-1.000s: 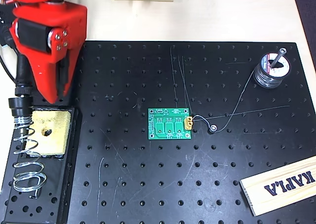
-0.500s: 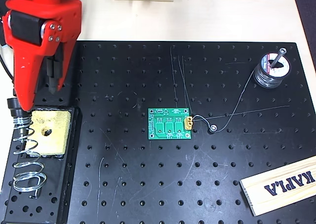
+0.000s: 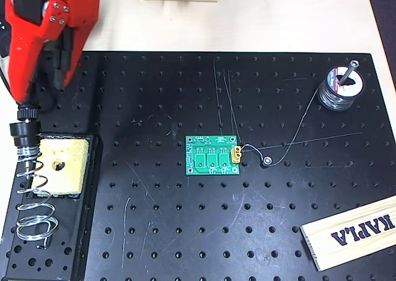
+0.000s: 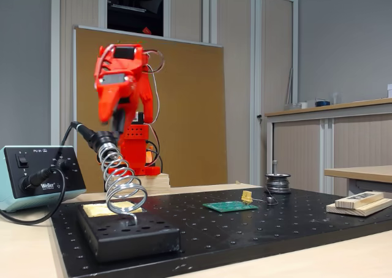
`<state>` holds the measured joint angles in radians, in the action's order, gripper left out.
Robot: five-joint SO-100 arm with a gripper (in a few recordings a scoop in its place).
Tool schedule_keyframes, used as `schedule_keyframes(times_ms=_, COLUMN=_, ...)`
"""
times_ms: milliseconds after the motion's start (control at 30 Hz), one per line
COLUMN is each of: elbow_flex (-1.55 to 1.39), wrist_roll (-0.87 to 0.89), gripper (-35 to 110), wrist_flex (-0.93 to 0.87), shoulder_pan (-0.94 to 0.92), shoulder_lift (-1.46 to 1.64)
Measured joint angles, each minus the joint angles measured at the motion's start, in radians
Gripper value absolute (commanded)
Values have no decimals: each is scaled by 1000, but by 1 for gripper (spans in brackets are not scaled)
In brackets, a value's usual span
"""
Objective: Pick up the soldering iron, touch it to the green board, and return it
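Note:
The soldering iron (image 3: 25, 130) rests in the silver coil stand (image 3: 32, 200) at the left edge, its black handle sticking out of the top of the coil. In the fixed view the soldering iron (image 4: 92, 137) leans in the coil with its cable running left. My red gripper (image 3: 40, 90) hangs above and just behind the handle, open, holding nothing. The gripper (image 4: 119, 123) points downward in the fixed view and looks blurred. The green board (image 3: 213, 155) lies flat mid-table, a yellow connector on its right edge; the green board (image 4: 231, 206) is far from the gripper.
A yellow sponge (image 3: 60, 164) sits in the stand's black base. A solder spool (image 3: 339, 89) stands at the back right, its wire trailing to the board. A wooden KAPLA block (image 3: 352, 231) lies front right. The Weller box (image 4: 40, 177) stands left of the black perforated board (image 3: 185, 231).
The gripper has moved toward the top left of the overhead view and is now close to the iron's handle. The iron stays in its stand; the board has not moved.

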<state>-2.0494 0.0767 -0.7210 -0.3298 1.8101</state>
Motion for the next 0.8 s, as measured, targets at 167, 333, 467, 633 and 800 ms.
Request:
schedule_keyframes(times_ms=167, elbow_flex=-11, wrist_roll=-29, gripper=22, wrist_flex=52, shoulder_pan=-40, shoulder_lift=0)
schedule_keyframes(times_ms=333, elbow_flex=-11, wrist_roll=-64, gripper=17, wrist_flex=92, shoulder_pan=-77, shoulder_lift=-9)
schedule_keyframes(times_ms=467, elbow_flex=-11, wrist_roll=-69, gripper=17, wrist_flex=112, shoulder_pan=-80, shoulder_lift=-20)
schedule_keyframes(times_ms=633, elbow_flex=-11, wrist_roll=-69, gripper=19, wrist_flex=129, shoulder_pan=-80, shoulder_lift=-35)
schedule_keyframes(times_ms=800, elbow_flex=-17, wrist_roll=-69, gripper=13, wrist_flex=161, shoulder_pan=-75, shoulder_lift=-41)
